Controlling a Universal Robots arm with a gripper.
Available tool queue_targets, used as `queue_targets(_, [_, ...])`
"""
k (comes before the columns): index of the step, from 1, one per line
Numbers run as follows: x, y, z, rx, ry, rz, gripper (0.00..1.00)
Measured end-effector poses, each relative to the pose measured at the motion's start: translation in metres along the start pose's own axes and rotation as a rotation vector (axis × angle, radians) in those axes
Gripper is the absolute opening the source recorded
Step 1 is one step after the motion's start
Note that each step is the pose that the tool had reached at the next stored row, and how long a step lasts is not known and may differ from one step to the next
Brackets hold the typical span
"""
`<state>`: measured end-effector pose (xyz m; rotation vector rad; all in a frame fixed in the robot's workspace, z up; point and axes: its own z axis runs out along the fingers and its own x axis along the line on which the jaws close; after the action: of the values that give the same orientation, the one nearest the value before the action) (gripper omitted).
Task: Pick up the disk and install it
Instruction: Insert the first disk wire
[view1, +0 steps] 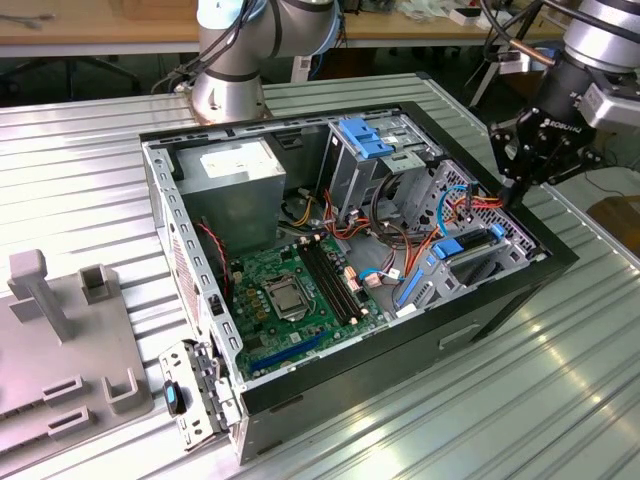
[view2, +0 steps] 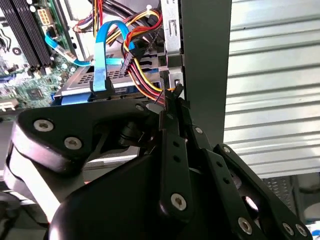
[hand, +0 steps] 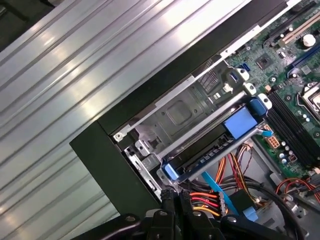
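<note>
The open computer case (view1: 300, 250) is lying on the ribbed metal table (view1: 80, 180), its motherboard (view1: 290, 290) facing up. The disk (hand: 210, 150) is sitting low in the drive bay by the case wall on the exterior view's right, blue rails showing, cables plugged in beside it. The gripper (view1: 510, 190) is hanging just over that corner, its fingers (view2: 172, 107) drawn close together and holding a power cable. I judge the grasp as already made; it is on the wires (view2: 142, 75).
</note>
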<state>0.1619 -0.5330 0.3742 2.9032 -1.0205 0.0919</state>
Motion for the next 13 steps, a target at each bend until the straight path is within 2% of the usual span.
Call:
queue_targets(3, [0.0, -0.0001, 0.0, -0.0067, -0.008, 0.026, 0.16])
queue_targets(4, [0.0, 0.0, 0.0, -0.0124, -0.0165, 0.038, 0.16])
queue_targets(5, [-0.0001, 0.0001, 0.0, -0.0126, -0.0238, 0.053, 0.16])
queue_targets(6, [-0.0002, 0.0002, 0.0001, -0.0078, -0.0319, 0.072, 0.16])
queue_targets(8, [-0.0002, 0.0001, 0.0, 0.0015, -0.0416, 0.088, 0.16])
queue_targets(11, [-0.0003, 0.0002, 0.0, 0.0176, -0.0597, 0.116, 0.16])
queue_targets(13, [-0.0003, 0.0001, 0.0001, 0.0174, -0.0629, 0.147, 0.16])
